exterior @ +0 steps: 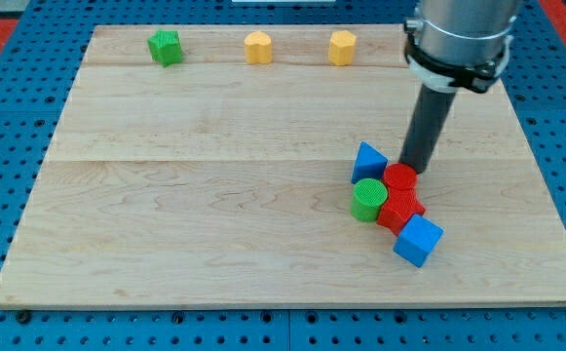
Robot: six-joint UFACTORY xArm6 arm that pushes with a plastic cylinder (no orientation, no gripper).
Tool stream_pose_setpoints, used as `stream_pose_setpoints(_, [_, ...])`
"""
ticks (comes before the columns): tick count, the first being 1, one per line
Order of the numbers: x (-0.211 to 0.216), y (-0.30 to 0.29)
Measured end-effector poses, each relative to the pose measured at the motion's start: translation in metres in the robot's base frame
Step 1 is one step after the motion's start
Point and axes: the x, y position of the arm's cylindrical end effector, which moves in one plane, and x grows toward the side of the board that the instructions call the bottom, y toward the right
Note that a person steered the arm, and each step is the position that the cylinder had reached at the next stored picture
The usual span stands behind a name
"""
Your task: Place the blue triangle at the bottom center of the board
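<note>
A pale wooden board (214, 195) is lying on a blue grid floor (10, 107). The blue triangle (367, 161) is sitting right of centre, touching the green cylinder (367, 199). My tip (417, 168), having no fingers, is standing just right of it.

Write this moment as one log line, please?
tip: beside red cylinder, right of blue triangle | triangle: right of centre, not yet at bottom centre

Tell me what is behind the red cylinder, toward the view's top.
Behind the red cylinder stands my rod; my tip seems just behind it, its very end partly covered. The blue triangle sits to the view's left. The board beneath is hidden.
</note>
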Motion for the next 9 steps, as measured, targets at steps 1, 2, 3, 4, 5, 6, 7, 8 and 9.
stream_pose_setpoints(1, [-0.002,-0.022])
stream_pose_setpoints(2, [-0.021,-0.085])
stream_pose_setpoints(3, [-0.034,-0.119])
stream_pose_setpoints(4, [-0.034,-0.074])
stream_pose_setpoints(5, [-0.026,-0.086])
stream_pose_setpoints(6, [-0.012,-0.13])
stream_pose_setpoints(7, [0.02,-0.135])
stream_pose_setpoints(8, [0.023,-0.122])
stream_pose_setpoints(9, [0.023,-0.115])
